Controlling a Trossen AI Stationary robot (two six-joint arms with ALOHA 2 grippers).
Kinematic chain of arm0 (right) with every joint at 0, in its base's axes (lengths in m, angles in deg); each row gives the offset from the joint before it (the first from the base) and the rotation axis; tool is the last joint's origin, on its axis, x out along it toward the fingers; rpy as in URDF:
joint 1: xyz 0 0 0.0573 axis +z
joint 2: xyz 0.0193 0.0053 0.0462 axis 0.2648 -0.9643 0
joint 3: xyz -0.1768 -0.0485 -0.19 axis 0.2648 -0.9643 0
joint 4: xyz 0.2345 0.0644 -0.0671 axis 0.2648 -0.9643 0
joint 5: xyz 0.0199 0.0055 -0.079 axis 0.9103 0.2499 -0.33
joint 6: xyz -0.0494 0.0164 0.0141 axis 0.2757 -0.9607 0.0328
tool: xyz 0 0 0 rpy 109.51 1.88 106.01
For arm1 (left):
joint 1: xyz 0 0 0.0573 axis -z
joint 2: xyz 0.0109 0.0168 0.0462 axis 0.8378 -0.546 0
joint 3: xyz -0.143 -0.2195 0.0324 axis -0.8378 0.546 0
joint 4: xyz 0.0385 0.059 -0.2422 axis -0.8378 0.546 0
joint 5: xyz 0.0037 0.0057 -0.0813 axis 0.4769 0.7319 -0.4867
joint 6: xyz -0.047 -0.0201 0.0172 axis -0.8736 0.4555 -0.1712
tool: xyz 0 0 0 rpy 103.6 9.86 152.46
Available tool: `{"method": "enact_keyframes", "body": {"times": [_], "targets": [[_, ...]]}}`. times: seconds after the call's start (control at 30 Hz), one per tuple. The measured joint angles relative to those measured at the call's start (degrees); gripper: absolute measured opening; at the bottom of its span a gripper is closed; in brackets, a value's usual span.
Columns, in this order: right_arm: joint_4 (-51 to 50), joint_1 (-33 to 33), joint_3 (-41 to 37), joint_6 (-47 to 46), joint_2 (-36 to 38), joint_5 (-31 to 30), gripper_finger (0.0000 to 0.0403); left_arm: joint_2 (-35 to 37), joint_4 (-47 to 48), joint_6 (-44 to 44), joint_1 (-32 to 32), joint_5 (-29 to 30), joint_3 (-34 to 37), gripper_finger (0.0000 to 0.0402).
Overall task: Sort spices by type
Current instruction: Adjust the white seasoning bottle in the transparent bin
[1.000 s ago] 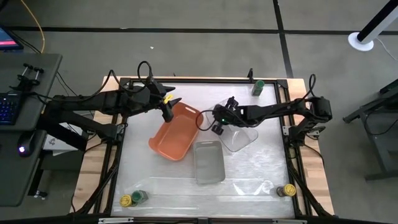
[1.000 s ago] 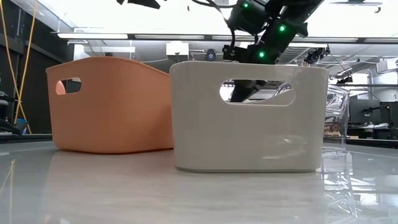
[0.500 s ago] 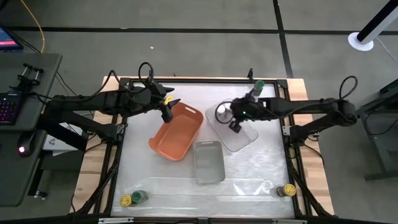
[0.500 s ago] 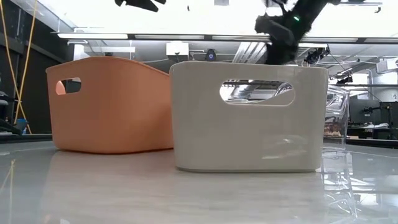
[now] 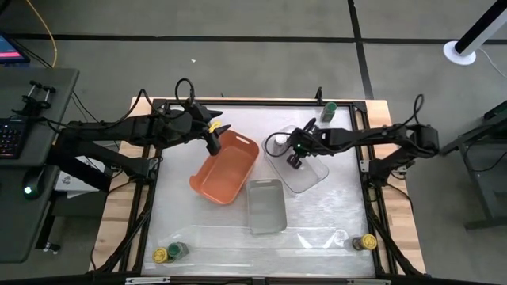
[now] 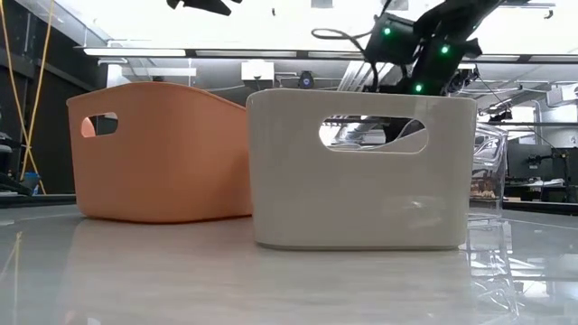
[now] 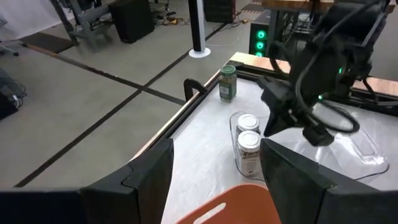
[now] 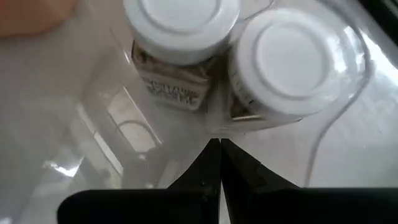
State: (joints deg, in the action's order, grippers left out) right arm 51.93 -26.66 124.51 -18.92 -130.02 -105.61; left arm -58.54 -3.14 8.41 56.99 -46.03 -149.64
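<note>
Nearest to me, three jars are still unsorted on the bench (image 5: pixel 317 229): a pair (image 5: pixel 168 252) at the near left corner and a single jar (image 5: pixel 367 242) at the near right. Just beyond them the grey tray (image 5: pixel 266 207) sits in the middle, and from above I see nothing in it. The orange tray (image 5: pixel 226 168) is to its far left. My left fingers (image 5: pixel 212 142) hang spread wide and empty over that tray's far left corner, waiting. The change is on the right. A second ago my right fingers (image 8: pixel 219 163) were low inside the clear tray (image 5: pixel 310 176), and from table height they showed behind the grey tray's handle hole. Now they have moved a little to the right. They are pressed together on nothing. The two white-lid jars (image 8: pixel 180 37) stand upright, side by side and touching, in the clear tray's far left corner. I judge that the second of them has just been dropped off and that this type is now grouped. The two jars are just ahead of my right fingertips and below them, close but not touching. Farthest off, a green-lid jar (image 5: pixel 328 112) stands alone by the bench's far right edge, well apart from both sets of fingers. It looks like a likely next pick, along with the three near jars.
</note>
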Motion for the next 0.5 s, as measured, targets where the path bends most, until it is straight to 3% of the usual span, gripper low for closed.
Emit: {"method": "enact_keyframes", "body": {"times": [0.5], "targets": [[5.92, -0.02, -0.02, 0.17, -2.28, -3.65, 0.0000, 0.00, 0.02, -0.25, -0.02, -0.02, 0.00, 0.0223]]}}
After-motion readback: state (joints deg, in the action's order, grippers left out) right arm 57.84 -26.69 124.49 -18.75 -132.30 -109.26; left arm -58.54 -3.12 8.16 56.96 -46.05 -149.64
